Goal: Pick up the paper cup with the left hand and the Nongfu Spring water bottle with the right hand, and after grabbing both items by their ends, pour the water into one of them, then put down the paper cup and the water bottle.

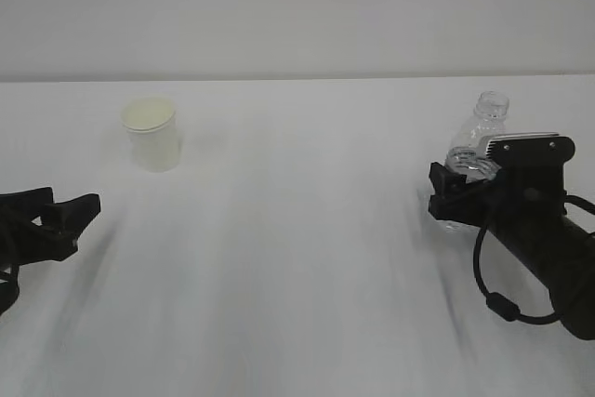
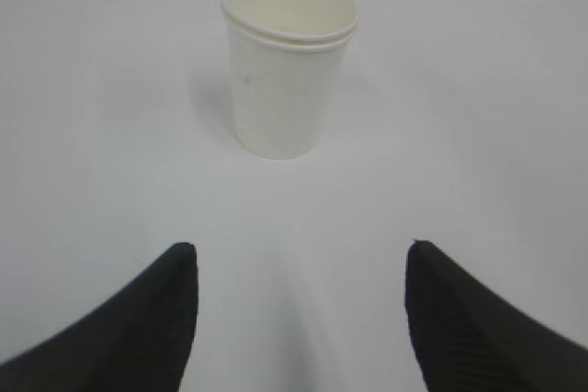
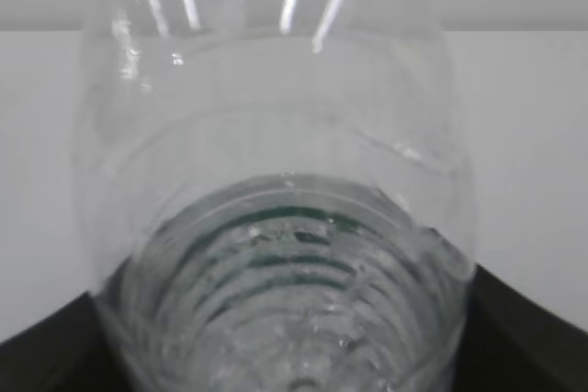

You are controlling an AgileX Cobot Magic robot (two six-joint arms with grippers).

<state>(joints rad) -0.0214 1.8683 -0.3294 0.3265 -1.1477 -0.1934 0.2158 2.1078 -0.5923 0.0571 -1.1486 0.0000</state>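
We have the left pincer [image 1: 88, 206] spread wide and empty, low over the white desk [image 1: 297, 258], its fingers [image 2: 161, 319] lined up on either side of the path to the paper cup [image 2: 288, 61]. The cup stands upright, mouth up, well apart from the pincer, so it looks ready to be approached square on. Our right pincer [image 1: 453, 194] has the Nongfu Spring water bottle [image 1: 476, 141] between its spread fingers, low on the ribbed body; whether they press it yet we cannot tell. The bottle stands upright and uncapped.
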